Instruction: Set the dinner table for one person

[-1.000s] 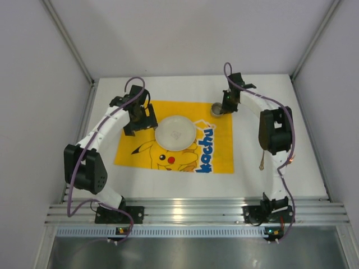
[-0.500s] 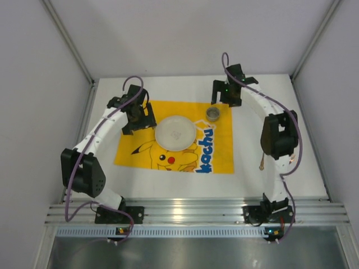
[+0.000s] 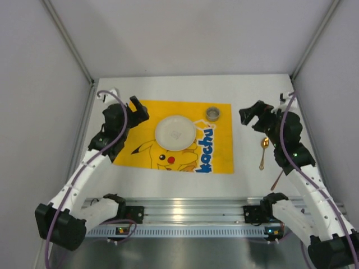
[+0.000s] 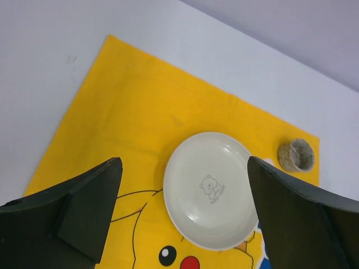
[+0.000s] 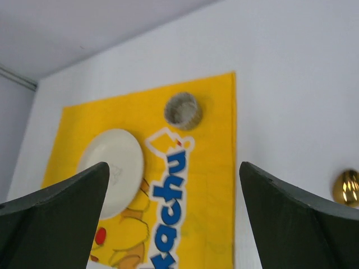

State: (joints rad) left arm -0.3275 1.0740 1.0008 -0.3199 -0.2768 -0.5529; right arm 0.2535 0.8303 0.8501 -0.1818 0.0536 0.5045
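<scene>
Our left end effector (image 3: 139, 111) and right end effector (image 3: 247, 116) both gape empty above the bench (image 3: 252, 89). The spoon (image 3: 262, 154) lies flat on bare bench right of the mat (image 3: 221, 145); we fear a shallow pinch skids it away, or the right arm beside it knocks it.

A white plate (image 4: 211, 190) and small cup (image 4: 296, 155) sit on the yellow mat (image 4: 129, 117).

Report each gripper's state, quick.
Left gripper: open, holding nothing.
Right gripper: open, holding nothing.
</scene>
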